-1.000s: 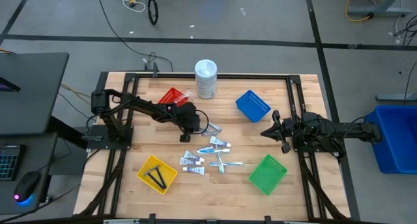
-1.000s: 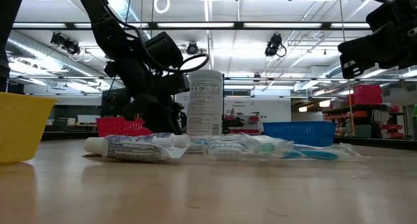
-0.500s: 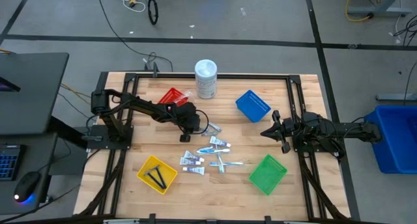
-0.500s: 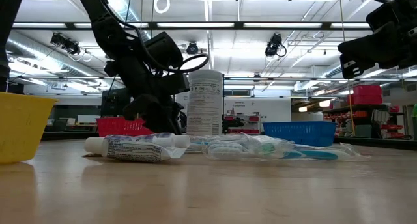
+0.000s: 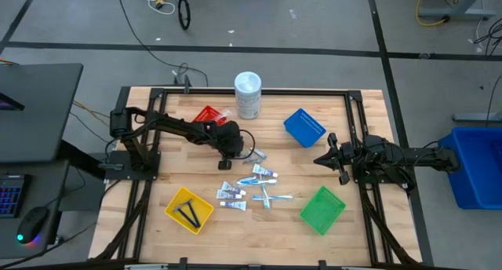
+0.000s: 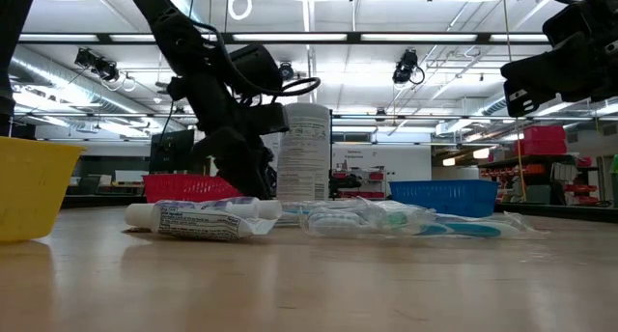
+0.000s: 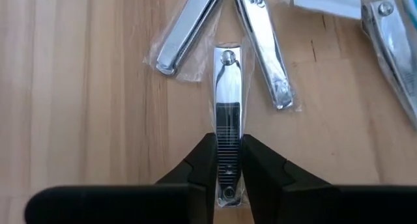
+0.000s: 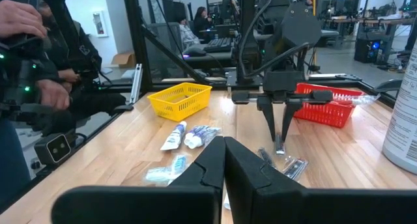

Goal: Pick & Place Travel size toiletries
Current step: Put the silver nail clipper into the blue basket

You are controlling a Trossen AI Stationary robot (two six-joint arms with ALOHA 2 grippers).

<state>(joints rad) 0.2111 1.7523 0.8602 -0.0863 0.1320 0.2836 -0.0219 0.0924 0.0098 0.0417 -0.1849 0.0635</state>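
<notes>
My left gripper (image 7: 228, 146) hangs fingers-down over the table's middle (image 5: 233, 151) and is shut on a silver nail clipper (image 7: 228, 107) in a clear packet. Two more packed clippers (image 7: 260, 48) lie on the wood just beyond it. Small white tubes (image 5: 231, 195) and pale-blue sticks (image 5: 267, 195) lie in a loose heap nearer the near edge. Thin black pieces lie in the yellow basket (image 5: 188, 209). My right gripper (image 5: 325, 158) waits shut at the table's right side, well away from everything. My left gripper pinches the nail clipper between its two fingers (image 7: 205, 160), near one end (image 7: 228, 134). It comes from above, pointing down, and the clipper lies along the fingers. The riveted free end (image 7: 227, 56) points down toward the table, just above the other clippers (image 8: 287, 164).
A red basket (image 5: 205, 115) sits far-left, a blue one (image 5: 304, 127) far-right and a green one (image 5: 322, 209) near-right. A tall white container (image 5: 248, 95) stands at the far edge. A person (image 8: 39, 61) stands beyond the table's near side.
My left gripper has risen a little. The heap of tubes and sticks has stayed where it was.
</notes>
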